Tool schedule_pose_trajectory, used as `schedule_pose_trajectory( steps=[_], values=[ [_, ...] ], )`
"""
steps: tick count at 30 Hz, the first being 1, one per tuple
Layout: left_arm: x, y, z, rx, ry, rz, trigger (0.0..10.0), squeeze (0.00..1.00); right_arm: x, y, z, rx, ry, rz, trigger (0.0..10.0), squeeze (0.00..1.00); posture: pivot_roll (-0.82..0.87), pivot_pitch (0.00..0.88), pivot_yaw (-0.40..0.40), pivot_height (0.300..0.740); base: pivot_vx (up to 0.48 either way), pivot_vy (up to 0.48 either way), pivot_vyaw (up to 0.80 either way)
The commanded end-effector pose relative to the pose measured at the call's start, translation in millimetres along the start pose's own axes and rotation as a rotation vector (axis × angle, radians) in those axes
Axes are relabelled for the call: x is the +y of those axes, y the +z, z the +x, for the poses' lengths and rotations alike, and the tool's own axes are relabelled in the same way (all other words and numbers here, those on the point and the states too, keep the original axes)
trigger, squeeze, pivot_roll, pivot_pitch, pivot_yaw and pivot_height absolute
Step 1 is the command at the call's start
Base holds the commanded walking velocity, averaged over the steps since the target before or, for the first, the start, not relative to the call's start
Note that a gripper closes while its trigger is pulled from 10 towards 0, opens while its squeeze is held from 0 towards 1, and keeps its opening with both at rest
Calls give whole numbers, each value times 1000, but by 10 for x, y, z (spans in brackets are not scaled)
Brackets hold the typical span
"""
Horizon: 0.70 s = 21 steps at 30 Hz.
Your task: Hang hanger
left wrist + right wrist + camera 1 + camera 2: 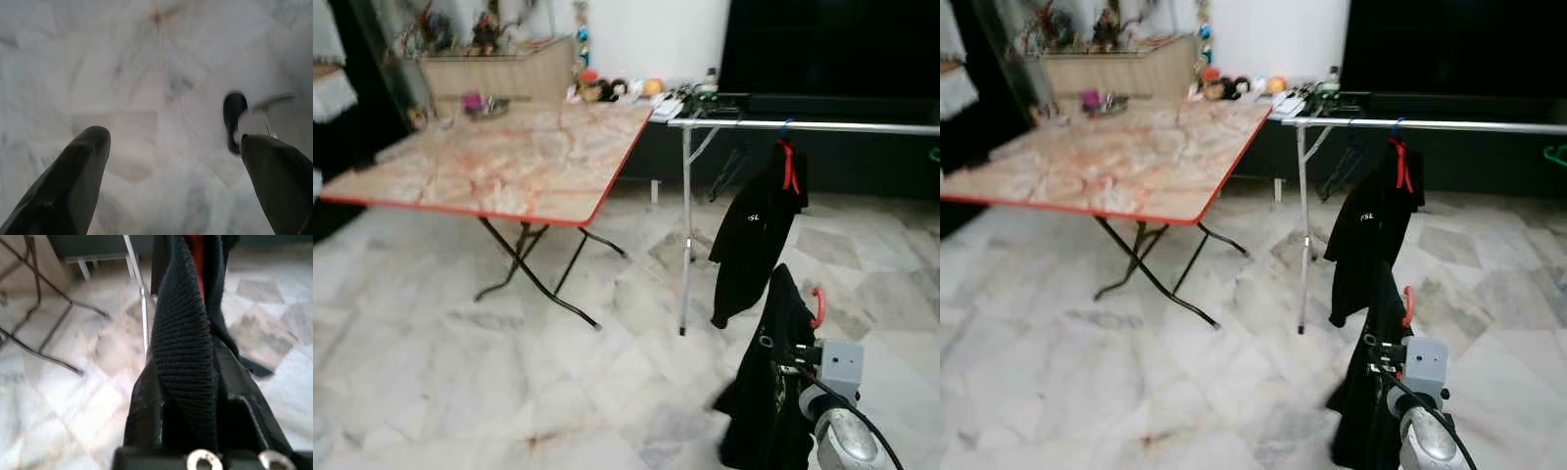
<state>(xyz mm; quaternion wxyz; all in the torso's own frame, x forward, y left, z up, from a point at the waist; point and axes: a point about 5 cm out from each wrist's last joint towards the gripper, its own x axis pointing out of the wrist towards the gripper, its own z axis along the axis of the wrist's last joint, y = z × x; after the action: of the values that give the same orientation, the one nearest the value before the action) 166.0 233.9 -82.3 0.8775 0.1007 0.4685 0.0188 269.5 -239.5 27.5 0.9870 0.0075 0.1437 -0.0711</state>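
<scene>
My right gripper (785, 354) is low at the right, shut on a black shirt (766, 392) draped over a red hanger, whose hook (819, 305) sticks up beside it. In the right wrist view the black fingers (144, 401) clamp the shirt's ribbed collar (186, 347), with a strip of the red hanger (196, 252) beyond. Ahead stands a metal clothes rack with a silver rail (822, 126). A second black shirt (754, 235) hangs from the rail on a blue hanger (789, 168). My left gripper (173, 138) hangs open over the marble floor, holding nothing.
A folding table (509, 162) with a marbled top and red edge stands to the left on crossed black legs (533, 274). The rack's upright leg (685, 235) is between table and shirts. Clutter and a dark cabinet (822, 59) line the back wall. Pale marble floor (460, 372) lies in front.
</scene>
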Motion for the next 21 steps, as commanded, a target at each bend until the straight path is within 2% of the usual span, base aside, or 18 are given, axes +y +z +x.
schedule_pose_trajectory(
  steps=[1, 2, 3, 5, 6, 7, 8, 10, 15, 17, 18, 19, 21],
  values=[
    [23, 294, 33, -115, -3, 45, 10000, 0, 37, 151, 78, -26, 28, -21, 10000, 0, 96, 0, 29, 740, 0, 0, 0],
    [26, 455, 46, -167, -11, 51, 10000, 0, 38, 164, 81, -29, 33, -25, 10000, 0, 98, 0, 29, 740, 0, 0, 0],
    [43, 845, 41, -303, -45, 53, 10000, 0, 41, 193, 89, -32, 47, -29, 10000, 0, 97, 0, 31, 740, 0, 0, 0],
    [53, 1023, 16, -382, -70, 53, 10000, 0, 39, 208, 98, -20, 63, -51, 10000, 0, 94, 0, 30, 740, 0, 0, 0],
    [66, 1121, -4, -430, -80, 68, 10000, 0, 35, 222, 107, -1, 85, -92, 10000, 0, 92, 0, 34, 740, 0, 0, 0],
    [67, 1140, -9, -440, -82, 72, 10000, 0, 33, 224, 109, 4, 90, -101, 10000, 0, 90, 0, 33, 740, 0, 0, 0],
    [105, 1241, -33, -476, -75, 139, 10000, 0, 26, 231, 112, 29, 132, -143, 10000, 0, 88, 0, 31, 740, 0, 0, 0],
    [121, 1391, -64, -520, -74, 204, 10000, 0, 23, 258, 110, 55, 213, -193, 10000, 0, 85, 0, 32, 740, 0, 0, 0],
    [53, 1557, -94, -556, -128, 281, 10000, 0, 20, 331, 121, 75, 336, -276, 10000, 0, 78, 0, 33, 740, 0, 0, 0],
    [-57, 1670, -143, -580, -247, 457, 10000, 0, 23, 448, 113, 97, 510, -405, 10000, 0, 67, 0, 31, 740, 0, 0, 0],
    [-57, 1670, -143, -580, -247, 457, 10000, 0, 23, 448, 113, 97, 510, -405, 10000, 0, 67, 0, 31, 740, 0, 0, 0],
    [-138, 1713, -184, -575, -353, 606, 10000, 0, 18, 552, 77, 125, 676, -519, 10000, 0, 65, 0, 28, 740, 0, 0, 0],
    [-159, 1718, -198, -566, -391, 666, 10000, 0, 11, 588, 55, 137, 749, -576, 10000, 0, 64, 0, 29, 740, 0, 0, 0]
  ],
)
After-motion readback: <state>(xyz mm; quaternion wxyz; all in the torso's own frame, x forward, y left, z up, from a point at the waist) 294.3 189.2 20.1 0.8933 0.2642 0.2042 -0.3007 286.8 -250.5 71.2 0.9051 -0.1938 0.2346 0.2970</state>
